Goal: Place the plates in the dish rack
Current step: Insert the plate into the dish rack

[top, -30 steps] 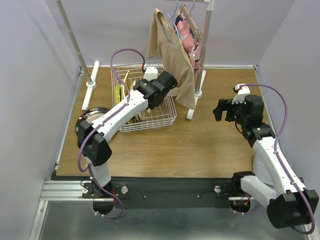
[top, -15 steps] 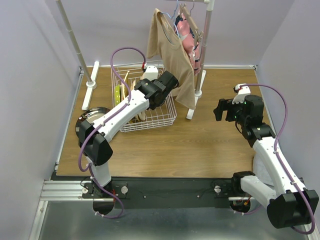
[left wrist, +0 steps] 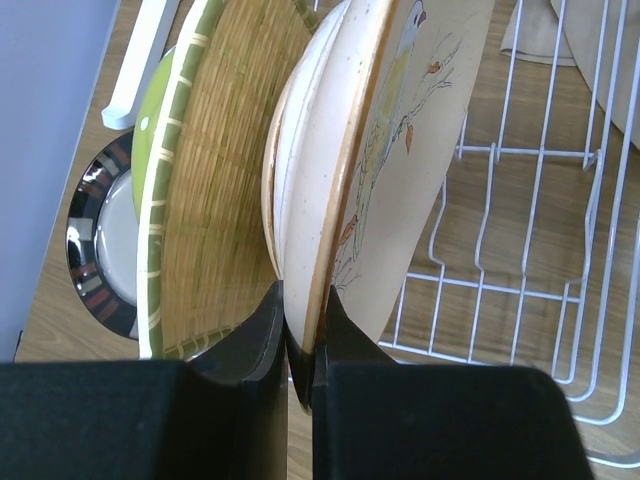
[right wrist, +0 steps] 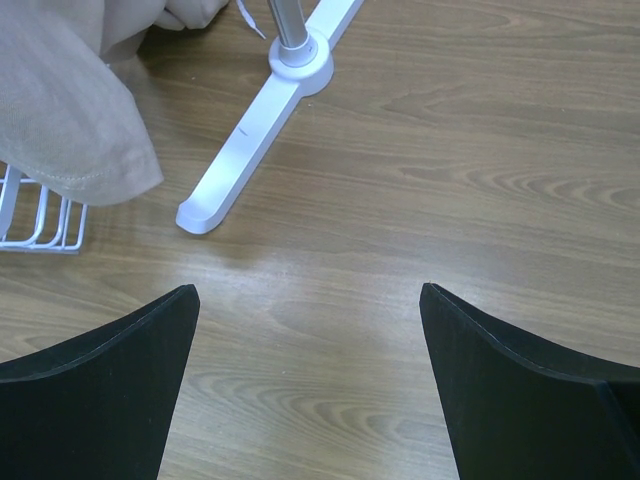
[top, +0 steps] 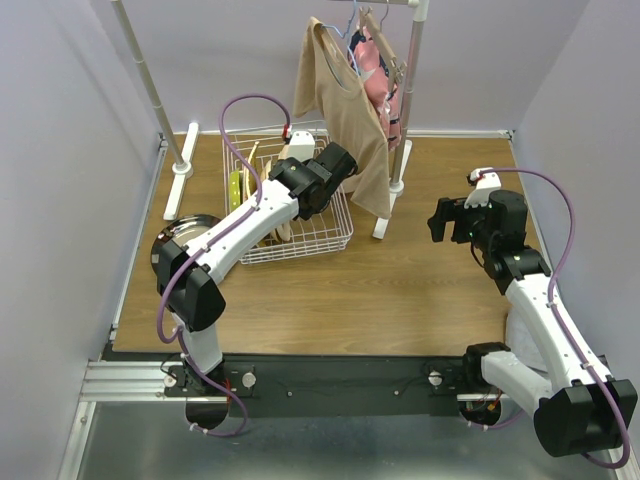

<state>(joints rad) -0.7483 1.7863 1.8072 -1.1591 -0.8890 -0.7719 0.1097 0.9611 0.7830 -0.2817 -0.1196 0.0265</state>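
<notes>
The white wire dish rack [top: 335, 232] sits at the back left with several plates standing on edge in it. In the left wrist view my left gripper [left wrist: 302, 300] is shut on the lower rim of a peach bird-painted plate [left wrist: 420, 140], upright inside the dish rack [left wrist: 520, 290]. To its left stand a cream plate [left wrist: 300, 190], a yellow woven-look plate [left wrist: 230, 170] and a lime dotted plate [left wrist: 158, 130]. From above, my left gripper [top: 288, 212] is in plain view over the rack, only its fingers hidden. My right gripper [top: 437, 220] hovers open over bare wood at the right [right wrist: 308, 290].
A dark-rimmed plate [top: 180, 232] lies flat on the table left of the rack. A white clothes rail [top: 410, 100] with a beige top [top: 345, 110] hangs just behind and right of the rack; its foot [right wrist: 260, 120] reaches towards my right gripper.
</notes>
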